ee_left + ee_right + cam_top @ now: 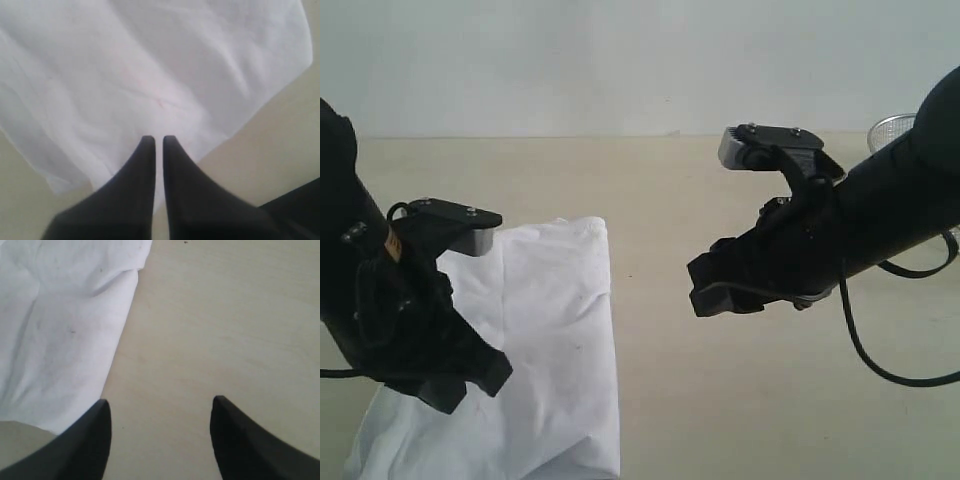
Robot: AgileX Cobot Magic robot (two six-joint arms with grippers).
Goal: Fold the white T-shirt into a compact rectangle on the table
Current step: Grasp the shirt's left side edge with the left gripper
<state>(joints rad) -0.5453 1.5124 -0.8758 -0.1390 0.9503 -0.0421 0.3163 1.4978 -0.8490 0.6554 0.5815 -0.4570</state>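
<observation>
The white T-shirt (555, 350) lies folded into a long strip on the left of the pale beige table (740, 400), plain side up. My left gripper (159, 140) hovers over the shirt (150, 75) near one edge, its jaws shut with nothing between them. In the exterior view that left gripper (470, 385) hangs above the shirt's left part. My right gripper (160, 407) stands open over bare table, to the right of the shirt's (60, 330) long edge. It shows in the exterior view as the right gripper (715, 285), held above the table's middle.
A round silver wire-mesh basket (890, 130) peeks out behind the right arm at the far right. A black cable (865, 350) loops down from that arm. The table (225, 330) stretches bare to the right of the shirt.
</observation>
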